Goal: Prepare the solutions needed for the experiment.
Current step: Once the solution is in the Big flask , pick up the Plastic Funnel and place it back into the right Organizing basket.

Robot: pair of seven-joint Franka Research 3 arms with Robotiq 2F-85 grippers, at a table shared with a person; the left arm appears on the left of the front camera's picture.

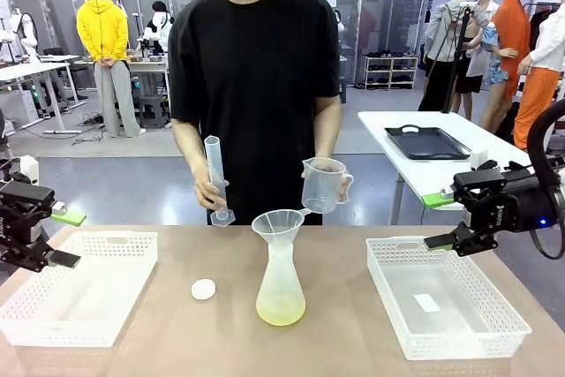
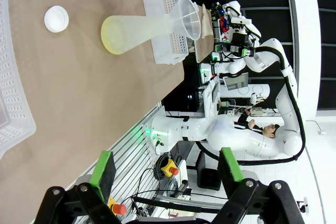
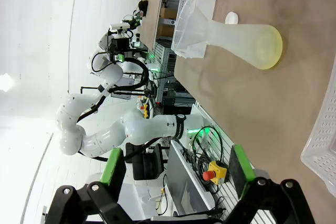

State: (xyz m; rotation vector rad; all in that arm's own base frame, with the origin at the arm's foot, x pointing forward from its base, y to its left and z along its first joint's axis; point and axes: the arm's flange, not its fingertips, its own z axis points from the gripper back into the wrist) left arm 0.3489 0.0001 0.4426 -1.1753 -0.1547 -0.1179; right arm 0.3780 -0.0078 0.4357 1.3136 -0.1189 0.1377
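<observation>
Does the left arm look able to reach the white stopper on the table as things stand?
Likely yes: the left fingers stand open by the left basket, and the stopper lies on bare table between that basket and the flask, nothing over it.

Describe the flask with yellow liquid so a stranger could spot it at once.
On the brown table, look midway between the left basket and the right basket. The flask stands there with a funnel in its neck. Unlike the flat white stopper beside it, it is tall, translucent and holds pale yellow liquid.
</observation>
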